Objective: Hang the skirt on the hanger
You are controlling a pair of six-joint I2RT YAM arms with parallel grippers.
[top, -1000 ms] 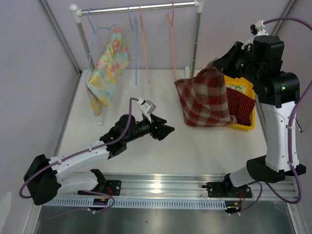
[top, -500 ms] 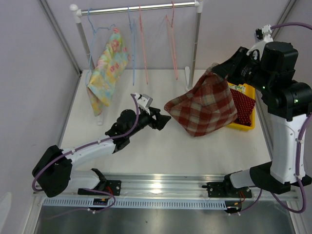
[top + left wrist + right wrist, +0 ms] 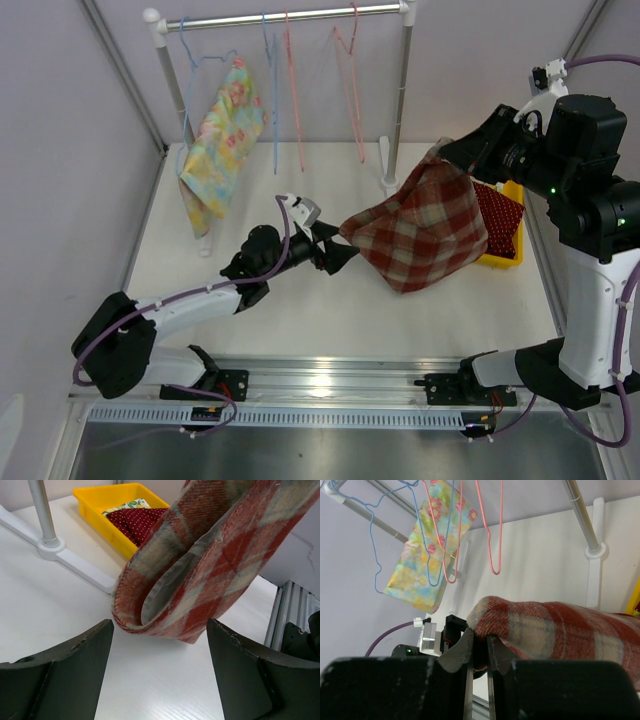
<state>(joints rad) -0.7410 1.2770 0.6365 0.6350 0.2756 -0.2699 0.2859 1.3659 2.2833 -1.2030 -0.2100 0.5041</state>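
Hanging above the right half of the white table (image 3: 300, 310), a red-and-cream plaid skirt (image 3: 420, 225) droops from the right gripper (image 3: 448, 152). This claw is clenched on the fabric's upper edge, with a thin fold pinched between its two fingers. The skirt's lower left corner points toward the left gripper (image 3: 345, 250), which reaches in low over the middle of the table. Its claw is released, with the jaws spread wide and gripping nothing. In the left wrist view, the skirt's folded corner sits just beyond the fingertips, in line with the gap and not touching either finger. To the right of the skirt, a yellow bin (image 3: 497, 262) at the table's right edge holds a red dotted cloth (image 3: 497, 215). Along the far edge stands a clothes rail (image 3: 285, 16). A floral garment (image 3: 220, 140) hangs at its left end, with a blue hanger (image 3: 272, 90) and two pink hangers (image 3: 352, 90) further right.
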